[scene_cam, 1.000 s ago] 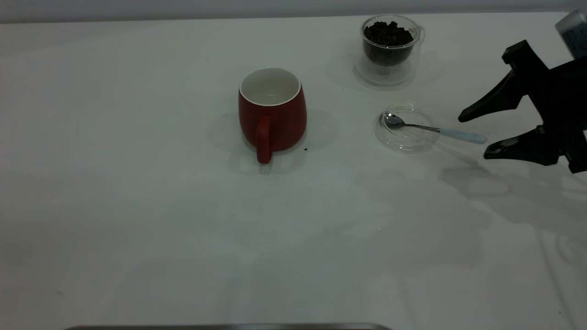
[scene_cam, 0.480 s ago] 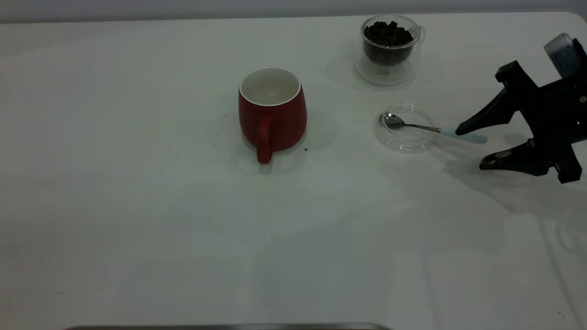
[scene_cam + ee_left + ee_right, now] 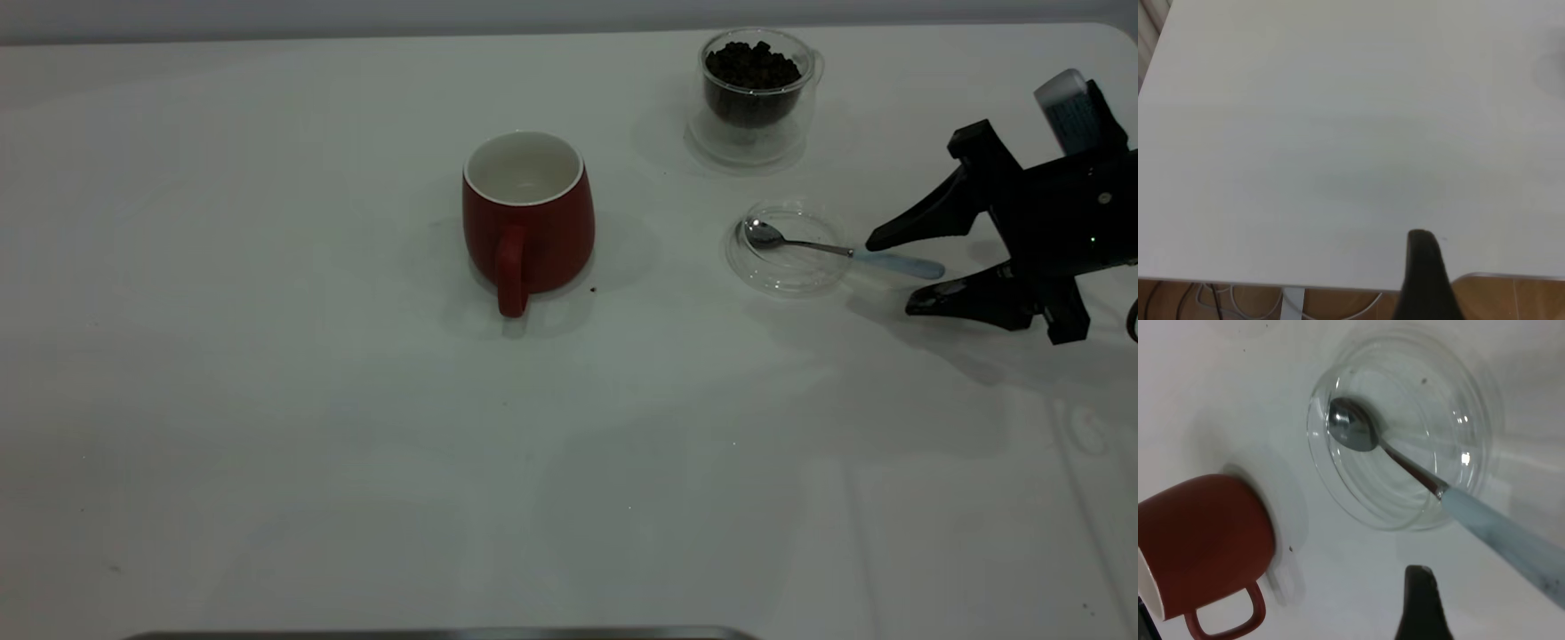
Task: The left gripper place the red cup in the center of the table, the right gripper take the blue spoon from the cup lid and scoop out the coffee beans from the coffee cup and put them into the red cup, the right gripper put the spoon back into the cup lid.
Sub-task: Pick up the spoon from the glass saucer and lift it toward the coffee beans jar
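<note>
on white table (image 3: 356, 444) — right gripper (image 3: 889, 271) jaws spread astride blue spoon (image 3: 845, 252) handle.

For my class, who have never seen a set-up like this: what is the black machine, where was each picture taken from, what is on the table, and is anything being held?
The black shape is a robot arm's grasping part, the right tool. It is open and holds nothing, its tips either side of the blue spoon handle. One picture looks down at the table from outside; the other two come from cameras on the arms' wrists. On the table stand the red cup, the coffee cup full of coffee beans, and the cup lid with the spoon's bowl in it. The left wrist camera sees only bare table, one finger of the left tool, and the floor with cables past the table's edge.
</note>
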`<action>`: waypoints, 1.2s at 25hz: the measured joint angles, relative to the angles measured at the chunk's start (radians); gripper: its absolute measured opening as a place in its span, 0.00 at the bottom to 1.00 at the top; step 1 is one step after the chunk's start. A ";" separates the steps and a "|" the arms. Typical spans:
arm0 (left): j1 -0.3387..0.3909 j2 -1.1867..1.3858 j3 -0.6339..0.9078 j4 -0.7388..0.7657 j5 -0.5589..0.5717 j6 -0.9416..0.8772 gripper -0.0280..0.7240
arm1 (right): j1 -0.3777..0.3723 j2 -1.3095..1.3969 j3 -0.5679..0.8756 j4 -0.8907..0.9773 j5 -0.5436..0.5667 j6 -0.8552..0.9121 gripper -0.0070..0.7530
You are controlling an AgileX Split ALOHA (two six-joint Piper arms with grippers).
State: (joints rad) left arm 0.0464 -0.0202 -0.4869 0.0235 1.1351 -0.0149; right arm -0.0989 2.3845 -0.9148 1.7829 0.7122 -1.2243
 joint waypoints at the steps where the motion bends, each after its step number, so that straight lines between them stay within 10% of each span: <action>1: 0.000 0.000 0.000 0.000 0.000 0.000 0.82 | 0.000 0.006 -0.004 0.000 0.001 -0.003 0.76; 30: 0.000 0.000 0.000 0.000 0.000 0.000 0.82 | 0.000 0.009 -0.034 0.000 0.053 -0.025 0.37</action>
State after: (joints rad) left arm 0.0464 -0.0202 -0.4869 0.0235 1.1351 -0.0149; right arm -0.0989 2.3935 -0.9489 1.7831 0.7653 -1.2497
